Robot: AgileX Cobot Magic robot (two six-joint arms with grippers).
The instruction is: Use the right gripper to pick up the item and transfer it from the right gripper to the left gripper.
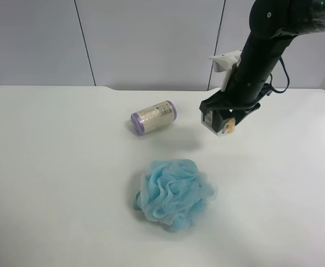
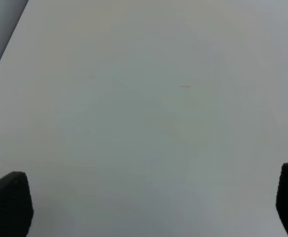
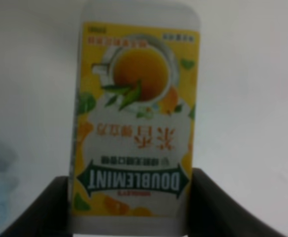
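Note:
The item (image 3: pixel 134 133) is a small white box with an orange fruit picture and a green label. It sits upright between the right gripper's black fingers (image 3: pixel 40 207), which are shut on its sides. In the exterior high view the right gripper (image 1: pixel 221 119) hangs from the thick black arm at the view's right and holds the item (image 1: pixel 225 125) a little above the table. The left gripper (image 2: pixel 149 207) is open, its two black fingertips (image 2: pixel 8 202) far apart over bare table. The left arm is out of the exterior high view.
A cream cylinder with purple ends (image 1: pixel 153 117) lies on the white table (image 1: pixel 51 167) left of the held item. A blue mesh bath sponge (image 1: pixel 173 193) sits nearer the front middle. A grey wall runs behind the table's far edge.

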